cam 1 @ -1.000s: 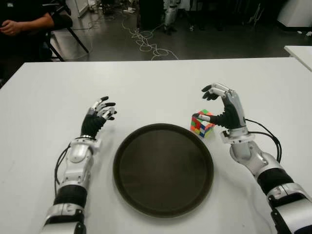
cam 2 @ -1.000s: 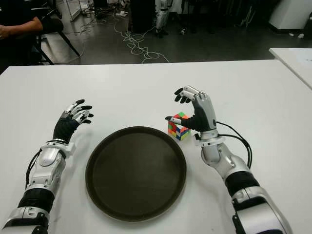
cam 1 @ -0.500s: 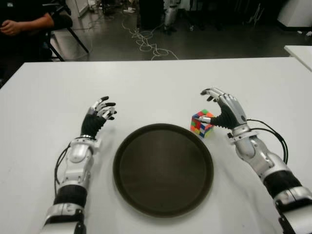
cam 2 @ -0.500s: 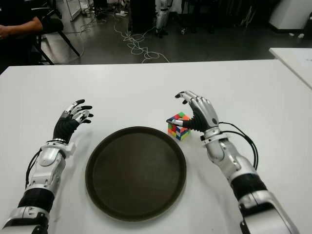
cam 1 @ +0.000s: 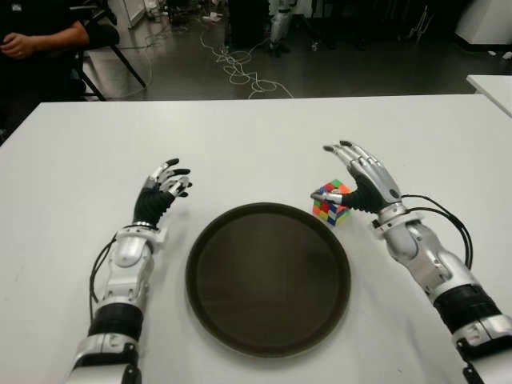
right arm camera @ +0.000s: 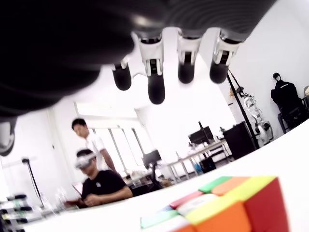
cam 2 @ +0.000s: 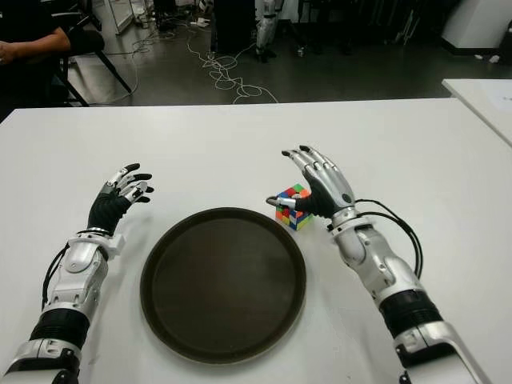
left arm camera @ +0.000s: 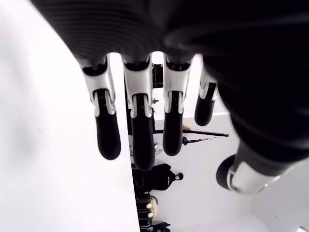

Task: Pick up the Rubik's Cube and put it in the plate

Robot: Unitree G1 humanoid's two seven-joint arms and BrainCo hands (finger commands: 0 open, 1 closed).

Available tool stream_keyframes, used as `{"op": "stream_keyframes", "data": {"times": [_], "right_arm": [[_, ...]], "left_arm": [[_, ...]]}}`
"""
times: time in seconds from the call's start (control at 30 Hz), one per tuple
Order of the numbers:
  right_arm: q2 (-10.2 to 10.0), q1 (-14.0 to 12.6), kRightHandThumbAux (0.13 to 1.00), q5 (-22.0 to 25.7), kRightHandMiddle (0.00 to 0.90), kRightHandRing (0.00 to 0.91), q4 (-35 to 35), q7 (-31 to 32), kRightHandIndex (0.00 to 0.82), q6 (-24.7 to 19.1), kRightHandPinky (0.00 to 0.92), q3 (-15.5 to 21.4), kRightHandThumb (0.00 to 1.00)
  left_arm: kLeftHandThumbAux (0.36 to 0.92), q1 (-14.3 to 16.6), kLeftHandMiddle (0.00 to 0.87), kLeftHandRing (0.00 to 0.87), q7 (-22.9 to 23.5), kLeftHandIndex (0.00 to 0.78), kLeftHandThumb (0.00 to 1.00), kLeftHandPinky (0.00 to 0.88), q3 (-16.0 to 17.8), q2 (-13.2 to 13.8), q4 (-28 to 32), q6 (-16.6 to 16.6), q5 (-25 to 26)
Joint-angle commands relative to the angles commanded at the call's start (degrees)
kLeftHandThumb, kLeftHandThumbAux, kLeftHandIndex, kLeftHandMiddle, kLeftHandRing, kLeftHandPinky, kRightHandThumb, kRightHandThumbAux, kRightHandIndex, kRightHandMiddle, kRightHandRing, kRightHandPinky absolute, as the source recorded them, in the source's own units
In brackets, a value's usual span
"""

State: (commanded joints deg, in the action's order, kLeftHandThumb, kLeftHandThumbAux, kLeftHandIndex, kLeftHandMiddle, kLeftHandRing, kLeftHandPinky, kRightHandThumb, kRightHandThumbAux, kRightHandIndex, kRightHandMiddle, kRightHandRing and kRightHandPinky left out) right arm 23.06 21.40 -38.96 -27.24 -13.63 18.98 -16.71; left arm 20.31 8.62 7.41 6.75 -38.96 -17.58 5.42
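The right robot hand [cam 1: 358,178] has lowered over the Rubik's Cube [cam 1: 330,203], fingers spread, thumb beside it, nothing gripped; the cube sits on the tabletop [cam 1: 256,136] just beyond the plate [cam 1: 268,276]; left robot hand [cam 1: 162,188] idles open

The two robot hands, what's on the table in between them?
In the left eye view, the dark round plate lies between the left hand and the right hand. The Rubik's Cube sits beside the plate, under the right hand.

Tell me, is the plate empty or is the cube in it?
Empty. The Rubik's Cube sits on the table beside the plate, under the open right hand.
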Motion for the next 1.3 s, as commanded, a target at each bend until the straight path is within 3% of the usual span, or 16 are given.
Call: {"op": "stream_keyframes", "data": {"times": [0.47,0.9,1.1,1.3], "right_arm": [[1.17,-0.03,0.307,-1.37,0.0,0.0,2.19,4.64,0.0,-4.87,0.0,-1.46,0.008],[1.5,0.25,0.295,-2.24,0.0,0.0,1.52,4.9,0.0,-6.14,0.0,-2.41,0.012],[1.1,0.14,0.339,-2.66,0.0,0.0,1.36,3.79,0.0,-7.63,0.0,-2.57,0.001],[0.14,0.23,0.469,-3.05,0.0,0.0,0.85,2.89,0.0,-10.23,0.005,-2.91,0.023]], "left_arm": [[0.634,-0.14,0.29,0.346,0.59,0.169,0.629,0.384,0.27,-0.06,-0.13,-1.03,0.35],[0.635,-0.39,0.303,0.362,0.18,0.179,0.624,0.396,0.09,-0.01,0.6,-0.34,-0.01],[0.634,-0.58,0.303,0.361,0.33,0.179,0.62,0.398,0.15,-0.1,1.09,0.05,0.22],[0.63,-0.62,0.299,0.355,0.34,0.178,0.618,0.398,0.18,-0.19,1.14,0.03,0.33]]}}
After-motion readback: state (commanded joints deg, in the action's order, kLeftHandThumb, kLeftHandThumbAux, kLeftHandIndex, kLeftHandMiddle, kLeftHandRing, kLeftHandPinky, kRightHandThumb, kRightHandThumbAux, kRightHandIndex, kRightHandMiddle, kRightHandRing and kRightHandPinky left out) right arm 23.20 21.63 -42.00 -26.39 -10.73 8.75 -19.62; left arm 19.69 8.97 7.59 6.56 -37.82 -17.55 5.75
